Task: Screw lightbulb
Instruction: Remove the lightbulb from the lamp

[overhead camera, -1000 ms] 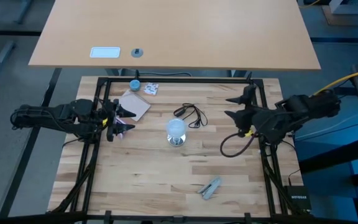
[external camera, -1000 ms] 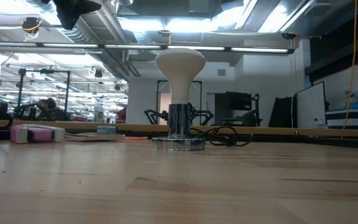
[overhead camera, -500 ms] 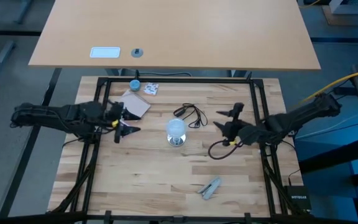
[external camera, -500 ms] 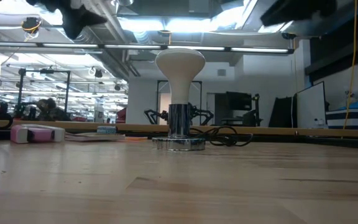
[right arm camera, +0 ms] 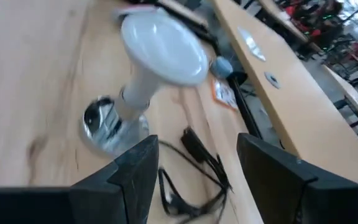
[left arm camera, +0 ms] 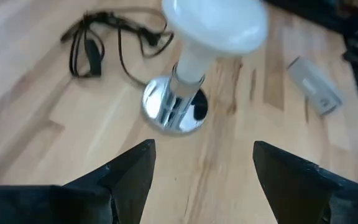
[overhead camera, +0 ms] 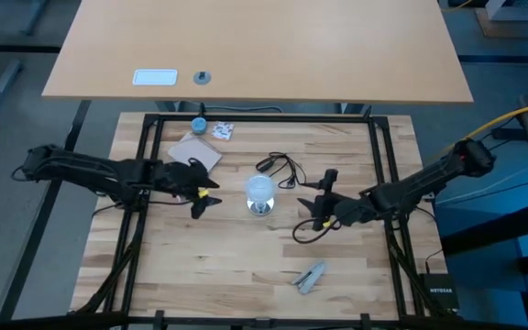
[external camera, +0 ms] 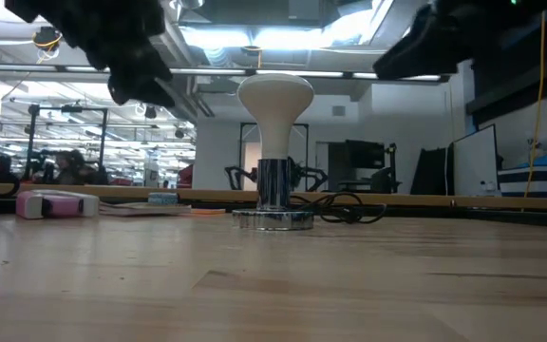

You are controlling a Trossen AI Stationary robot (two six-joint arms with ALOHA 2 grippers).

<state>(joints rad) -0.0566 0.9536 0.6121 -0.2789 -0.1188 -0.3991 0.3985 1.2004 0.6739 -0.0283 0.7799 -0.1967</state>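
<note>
While the high view set the lightbulb (overhead camera: 260, 189) near the middle of the wooden table (overhead camera: 246, 257), the low view showed how it stood: upright, globe uppermost, its neck in a shiny silver base (external camera: 273, 218). From above, the left gripper (overhead camera: 202, 199) lay at the bulb's nine o'clock and the right gripper (overhead camera: 323, 197) at its three o'clock, both apart from it. Each wrist view showed that arm's fingers spread apart with nothing between them and the bulb ahead. A coiled black cord (overhead camera: 282, 168) lay at the bulb's one o'clock, and a small grey object (overhead camera: 310, 276) toward five o'clock. Beyond the cord, the right wrist view caught a blue cap (right arm camera: 221, 65).
</note>
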